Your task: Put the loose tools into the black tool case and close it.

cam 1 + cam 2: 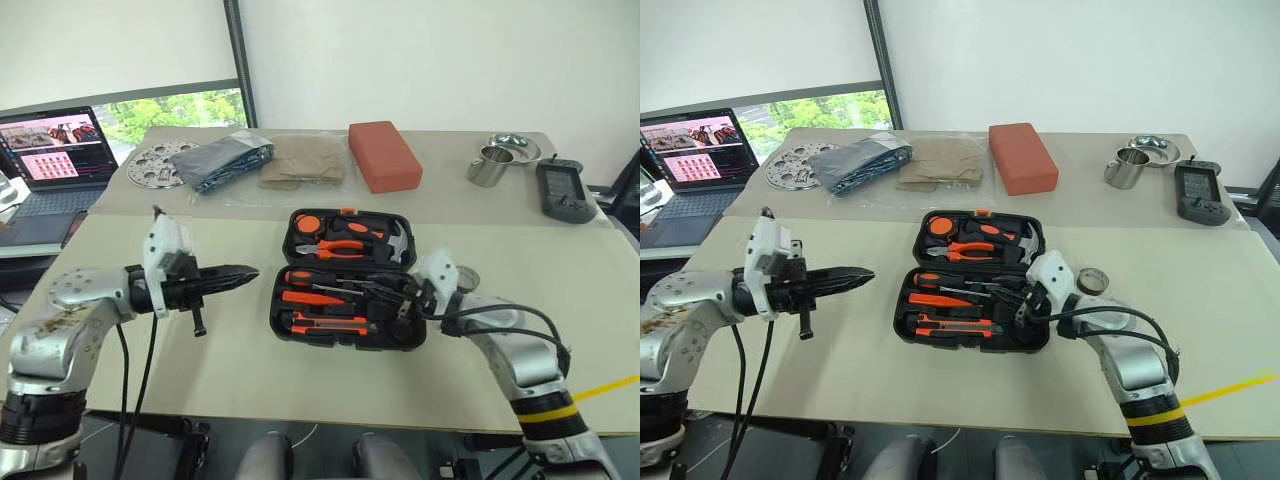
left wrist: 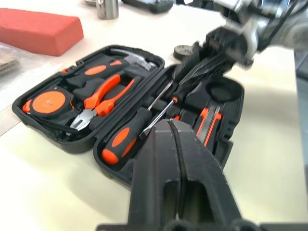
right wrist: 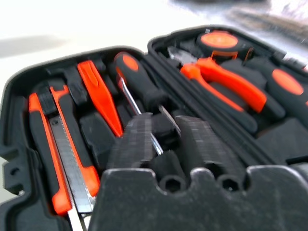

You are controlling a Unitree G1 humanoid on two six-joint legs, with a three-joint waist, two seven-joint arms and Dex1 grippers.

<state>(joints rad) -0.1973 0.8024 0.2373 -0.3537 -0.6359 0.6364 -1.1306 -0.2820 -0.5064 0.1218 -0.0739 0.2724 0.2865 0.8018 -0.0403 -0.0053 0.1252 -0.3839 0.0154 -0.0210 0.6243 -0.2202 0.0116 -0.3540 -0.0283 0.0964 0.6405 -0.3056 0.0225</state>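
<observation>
The black tool case [image 1: 279, 300] lies open in the middle of the table, with its lid laid flat behind it. In its front half lie two orange-and-black screwdrivers [image 1: 303, 279], a slim orange tool [image 3: 98, 94] and the utility knife [image 1: 325, 323]. My right gripper [image 1: 405, 296] is closing over the case's right end, fingertips at a screwdriver shaft [image 3: 155, 139]; I cannot tell if it grips it. The grey tape roll [image 1: 464, 276] lies on the table just right of the case, behind my right wrist. My left gripper [image 1: 250, 271] hovers left of the case, shut and empty.
The lid half holds orange pliers [image 1: 345, 247], a hammer [image 1: 398, 240] and a round tape measure [image 1: 308, 223]. A red-orange block [image 1: 383, 155], bagged cloths [image 1: 235, 160] and a metal disc [image 1: 155, 165] lie behind. Metal cups [image 1: 490, 165] and a black device [image 1: 563, 190] are far right; a laptop [image 1: 55, 150] far left.
</observation>
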